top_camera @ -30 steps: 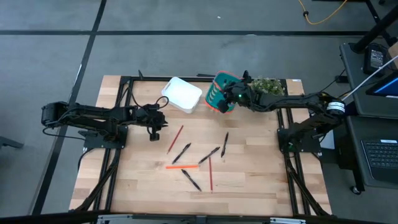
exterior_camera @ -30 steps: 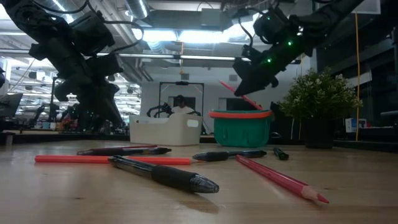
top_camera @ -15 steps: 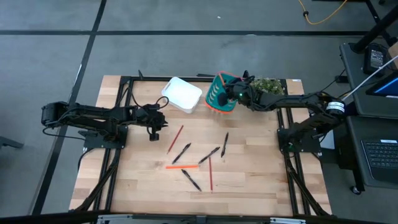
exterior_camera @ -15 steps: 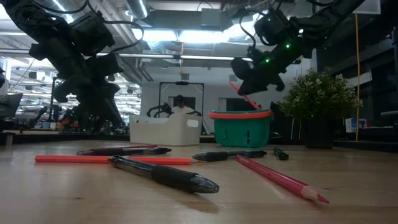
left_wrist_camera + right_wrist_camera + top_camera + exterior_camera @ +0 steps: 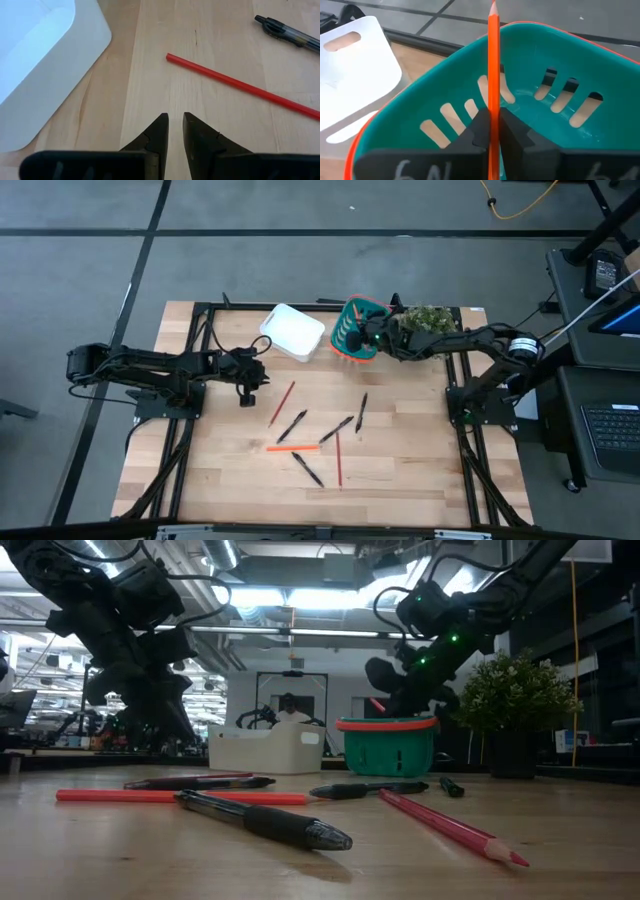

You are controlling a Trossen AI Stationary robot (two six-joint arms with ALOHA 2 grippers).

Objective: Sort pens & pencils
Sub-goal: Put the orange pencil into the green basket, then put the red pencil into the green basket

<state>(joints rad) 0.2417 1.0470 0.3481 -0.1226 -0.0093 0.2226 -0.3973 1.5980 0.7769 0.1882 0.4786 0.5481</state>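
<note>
My right gripper point(image 5: 353, 338) hangs over the teal basket point(image 5: 356, 330) at the table's far side, shut on an orange pencil point(image 5: 493, 60). My left gripper point(image 5: 248, 394) is slightly open and empty above the table's left half, beside the white bin point(image 5: 293, 332). On the table lie a red pencil point(image 5: 282, 402), an orange pencil point(image 5: 293, 448), another red pencil point(image 5: 339, 460), and several black pens, such as two point(image 5: 292, 425) point(image 5: 361, 411) near the table's middle. My right gripper pinches the orange pencil's shaft point(image 5: 493, 117) between its two fingers. The pencil lies along the fingers, and its pointed end point(image 5: 493, 6) sticks out ahead of them. The fingers slant down from the table's right. The pencil is lifted clear, over the basket's hollow.
A small potted plant point(image 5: 430, 320) stands just right of the teal basket, under my right arm. The white bin sits left of the basket. The table's near part point(image 5: 400, 480) is bare wood.
My right gripper has gone down toward the teal basket with the orange pencil and tipped more steeply. The pencil's free end now stands lower, close above the basket's rim.
</note>
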